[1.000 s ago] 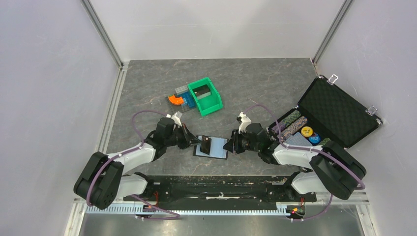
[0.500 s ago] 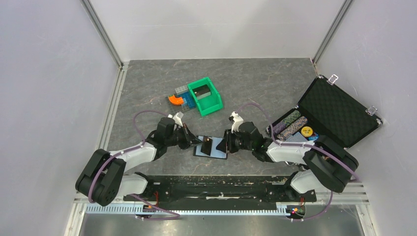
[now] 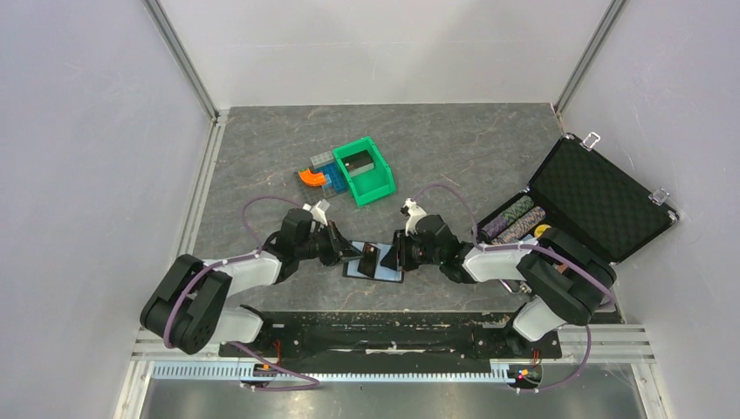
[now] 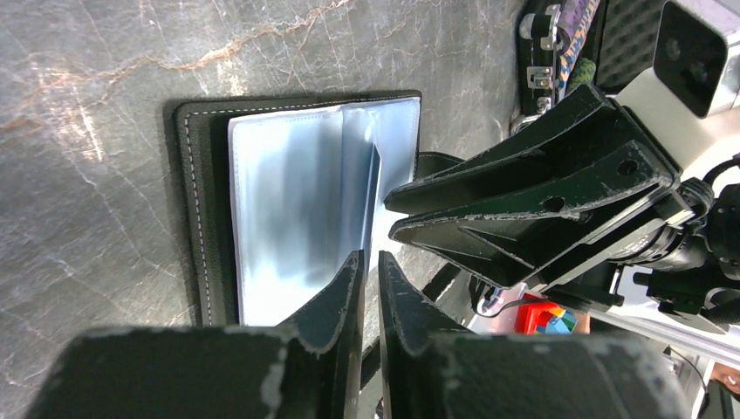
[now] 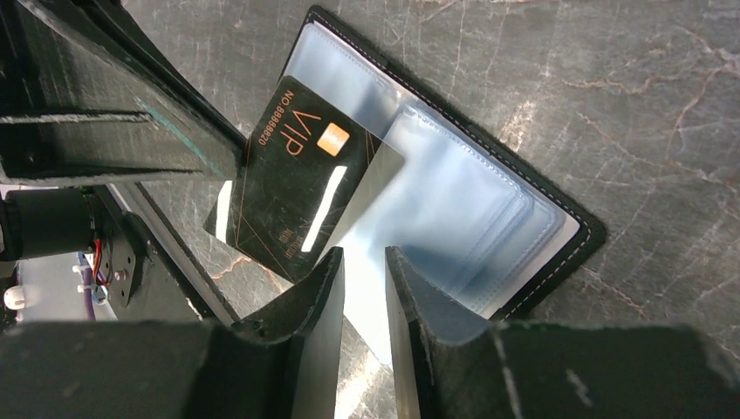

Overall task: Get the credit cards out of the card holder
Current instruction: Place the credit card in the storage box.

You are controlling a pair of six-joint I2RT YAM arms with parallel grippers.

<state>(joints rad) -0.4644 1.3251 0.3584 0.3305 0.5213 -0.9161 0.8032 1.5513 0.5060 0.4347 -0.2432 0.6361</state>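
The right gripper, slightly parted and empty, had slid in over the card holder to the apparently freed credit card; whether the left gripper still pinched it was unclear.

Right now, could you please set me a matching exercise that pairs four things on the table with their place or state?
Things:
1. credit card
2. card holder
3. green bin
4. black case

Places or states:
A. lid raised, chips inside
B. lying open, clear sleeves showing
C. slanted across the holder, VIP lettering up
D. beside coloured blocks

Pairs: 1-C, 2-B, 3-D, 4-A
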